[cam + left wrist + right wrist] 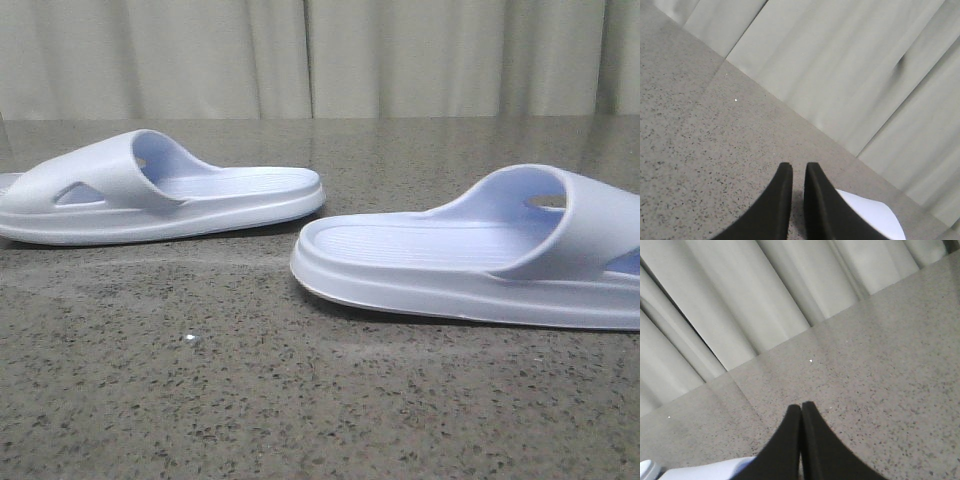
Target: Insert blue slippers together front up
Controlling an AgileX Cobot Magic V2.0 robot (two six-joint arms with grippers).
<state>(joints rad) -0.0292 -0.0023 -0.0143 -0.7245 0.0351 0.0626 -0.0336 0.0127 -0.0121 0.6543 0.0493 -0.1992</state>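
Pale blue foam showed twice in the front view: the left slipper (160, 190) lay toward nine o'clock and the right slipper (480, 255) toward three, nearer the camera. They were apart, soles down, long axes running across the speckled stone table (250, 400), heels facing inward; no arm was in view.

In the left wrist view, the left gripper (798, 170) had its fingers nearly closed, holding nothing, a slipper edge (867, 215) just beyond.

In the right wrist view, the right gripper (801, 410) was closed and empty, a slipper (705, 472) beside it. Grey curtains (740, 300) backed the table.
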